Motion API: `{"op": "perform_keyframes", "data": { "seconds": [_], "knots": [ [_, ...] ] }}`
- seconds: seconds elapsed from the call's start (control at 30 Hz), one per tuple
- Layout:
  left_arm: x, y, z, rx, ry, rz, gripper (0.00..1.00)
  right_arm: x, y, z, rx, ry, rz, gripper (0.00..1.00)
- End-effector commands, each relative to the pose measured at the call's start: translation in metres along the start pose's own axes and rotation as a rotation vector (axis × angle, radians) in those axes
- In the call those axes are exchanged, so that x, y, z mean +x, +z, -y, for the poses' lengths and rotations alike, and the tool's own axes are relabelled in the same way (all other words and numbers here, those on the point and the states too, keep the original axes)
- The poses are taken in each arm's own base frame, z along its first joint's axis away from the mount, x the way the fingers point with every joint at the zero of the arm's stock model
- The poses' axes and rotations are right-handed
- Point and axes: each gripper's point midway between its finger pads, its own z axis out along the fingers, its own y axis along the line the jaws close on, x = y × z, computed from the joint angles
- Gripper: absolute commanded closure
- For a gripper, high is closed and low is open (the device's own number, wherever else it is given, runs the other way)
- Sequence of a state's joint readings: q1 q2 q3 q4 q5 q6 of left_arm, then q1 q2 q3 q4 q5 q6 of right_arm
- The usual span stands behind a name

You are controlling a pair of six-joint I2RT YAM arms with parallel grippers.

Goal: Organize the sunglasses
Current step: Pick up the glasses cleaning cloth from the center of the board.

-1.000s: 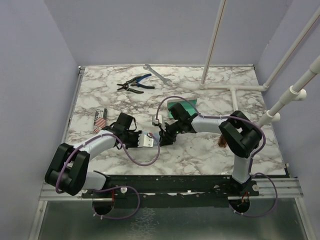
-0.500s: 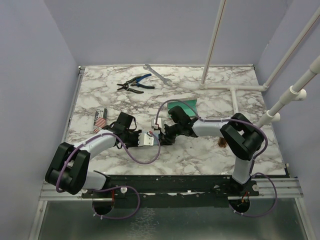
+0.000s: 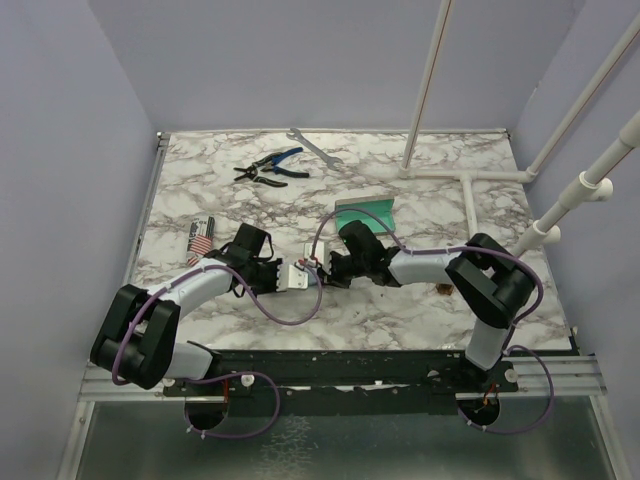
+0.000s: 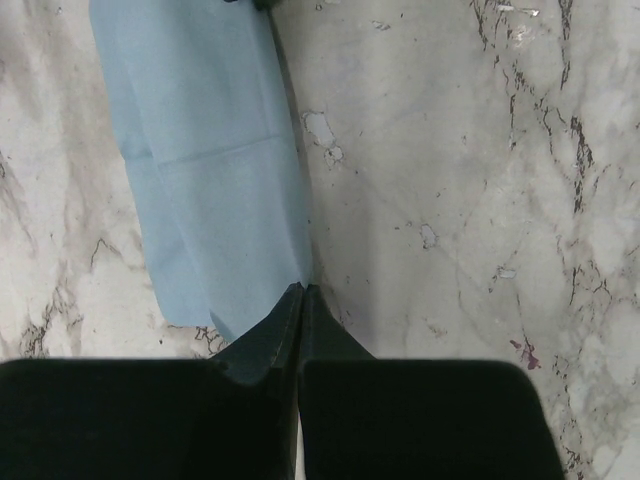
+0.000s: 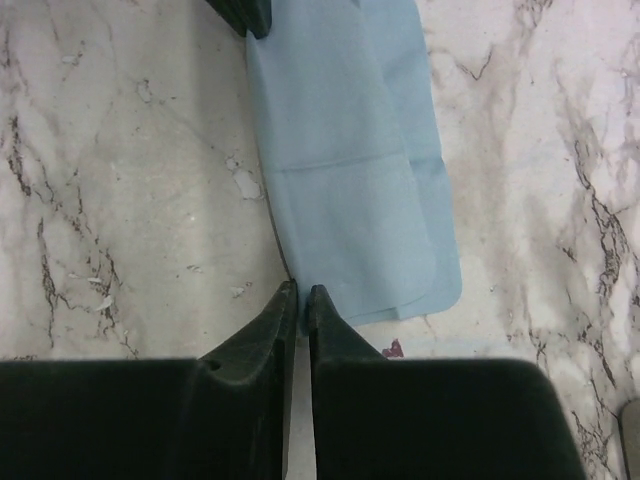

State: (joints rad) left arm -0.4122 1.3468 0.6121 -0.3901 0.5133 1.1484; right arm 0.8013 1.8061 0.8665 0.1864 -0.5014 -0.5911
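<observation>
Marble tabletop [image 3: 400, 312], sunglasses [image 3: 441, 289] half-hidden beside right arm [image 3: 485, 283]

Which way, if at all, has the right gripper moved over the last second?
Yes. The right gripper's tips moved slightly away from the arm bases.

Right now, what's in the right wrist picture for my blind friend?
A light blue cloth lies on the marble table. The right pincer sits at its near corner, tips almost touching; the left pincer at its far corner.
</observation>
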Motion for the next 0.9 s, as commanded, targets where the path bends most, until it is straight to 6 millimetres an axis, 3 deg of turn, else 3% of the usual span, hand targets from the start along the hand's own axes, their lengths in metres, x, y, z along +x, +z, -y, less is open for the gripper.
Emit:
{"op": "perform_keyframes", "data": {
  "seconds": [0.0,0.17,0.47,0.87],
  "knots": [
    [-0.008,-0.003,-0.008,-0.015,-0.017,0.021,1.00,0.052,-0.004,-0.009,0.038,0.082,-0.180,0.97],
    [-0.008,-0.004,-0.014,-0.043,-0.042,0.017,1.00,0.031,-0.007,-0.009,0.012,0.105,-0.129,1.00],
    [-0.027,-0.018,-0.046,-0.138,-0.122,0.036,1.00,-0.004,-0.028,0.025,0.060,0.168,-0.066,0.99],
    [-0.070,-0.031,-0.089,-0.190,-0.161,0.128,1.00,-0.030,-0.081,0.076,0.207,0.261,0.004,0.99]
  ]
}}
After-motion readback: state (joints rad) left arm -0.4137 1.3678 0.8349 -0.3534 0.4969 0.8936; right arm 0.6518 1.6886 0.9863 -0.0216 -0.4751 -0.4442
